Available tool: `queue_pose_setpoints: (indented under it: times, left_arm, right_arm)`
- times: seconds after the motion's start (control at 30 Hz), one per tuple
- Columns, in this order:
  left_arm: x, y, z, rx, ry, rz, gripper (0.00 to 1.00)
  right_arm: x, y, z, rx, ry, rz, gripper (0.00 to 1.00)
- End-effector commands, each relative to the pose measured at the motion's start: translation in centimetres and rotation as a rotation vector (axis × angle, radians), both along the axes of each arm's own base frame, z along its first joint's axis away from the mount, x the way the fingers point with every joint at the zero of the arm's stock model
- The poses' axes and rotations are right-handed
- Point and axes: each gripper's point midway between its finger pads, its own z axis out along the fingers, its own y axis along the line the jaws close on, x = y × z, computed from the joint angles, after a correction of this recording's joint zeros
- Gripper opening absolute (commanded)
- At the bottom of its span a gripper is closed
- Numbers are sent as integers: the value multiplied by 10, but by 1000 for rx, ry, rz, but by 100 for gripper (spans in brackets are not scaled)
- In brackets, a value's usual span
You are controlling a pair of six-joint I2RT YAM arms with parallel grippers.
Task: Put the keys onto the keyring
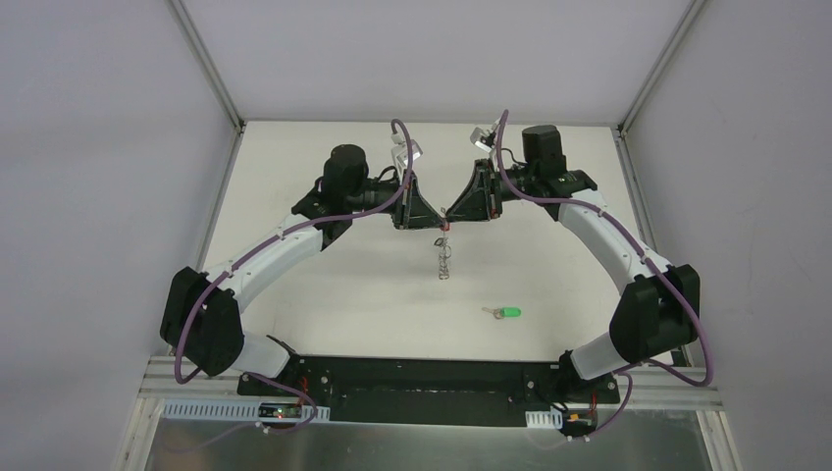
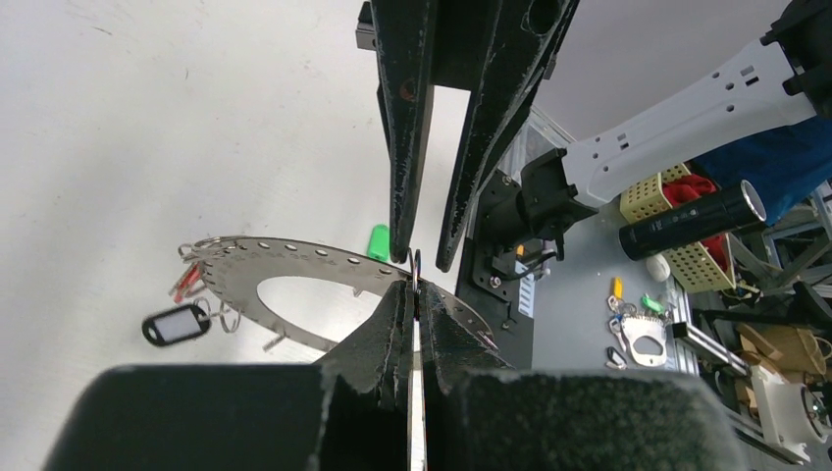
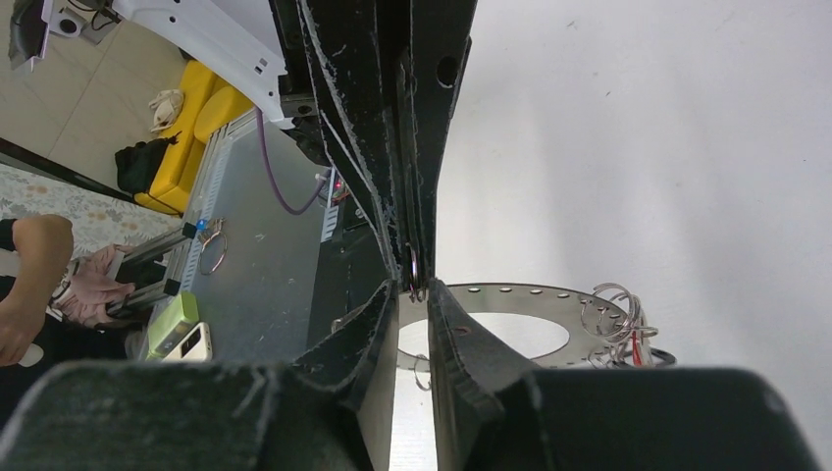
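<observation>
Above the tabletop centre, the left hand pinches the rim of the keyring; the right hand stands narrow around one wire loop. The keyring looks stiff, thin and slippery, best held by its flat rim. One green key lies at 4 o'clock.

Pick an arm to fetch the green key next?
Likely right. The left gripper is shut on the keyring; the right gripper has its jaws apart, and the green key lies on the table toward the right side.
</observation>
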Motion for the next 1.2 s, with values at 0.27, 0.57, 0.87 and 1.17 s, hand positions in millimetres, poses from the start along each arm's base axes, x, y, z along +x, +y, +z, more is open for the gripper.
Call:
queue_pose_setpoints:
  times: [0.27,0.57,0.87,1.17]
  left_arm:
    - [10,-1,9,-30,-36,20,0]
    - [10,-2,7,-27,-25,12,0]
    - [11,-3,6,-25,-21,11,0]
    - [11,-3,4,-23,-18,8,0]
  right_arm:
    - [-4,1,6,43,-15,40,19]
    - [-3,3,0,35,-2,37,17]
    - [-3,7,-5,29,10,43,13]
    - [-4,10,-7,22,15,44,8]
